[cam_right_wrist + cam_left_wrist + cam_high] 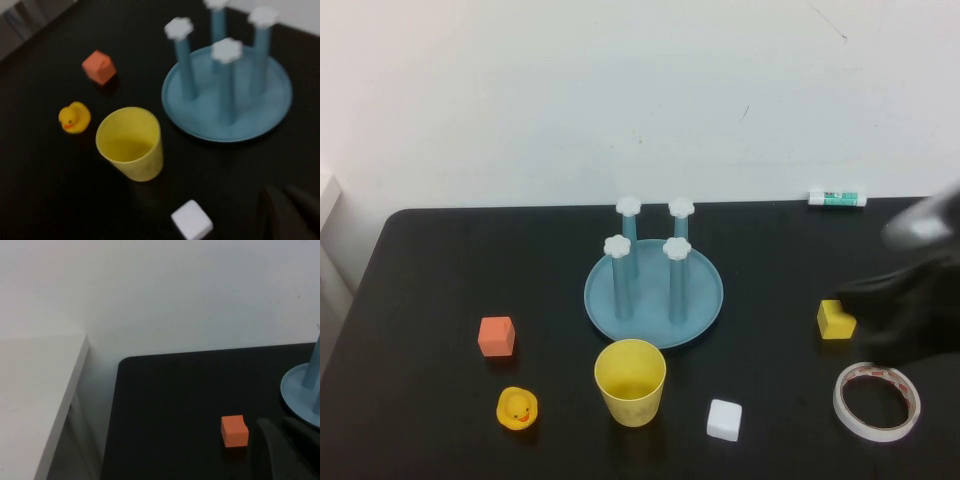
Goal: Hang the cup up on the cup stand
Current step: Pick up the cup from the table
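High view has the right arm reaching in from the right edge as a dark blur, its right gripper well above the table, right of the stand and in view just beside the yellow cube. Its jaws are closed together and hold nothing. The left gripper appears only in its own wrist view, as dark fingertips near the orange cube and the stand's rim; its jaws are closed too, empty.

The cup stands upright, mouth up, just in front of the stand, close to its rim but apart from it. Nothing lies inside the cup. The stand's blue dish is bare apart from its four posts with white caps, none carrying anything.

Around the stand: a duck and the orange cube to its front left, a white cube front right, a tape roll farther right, and a glue stick behind to the right, by the wall.
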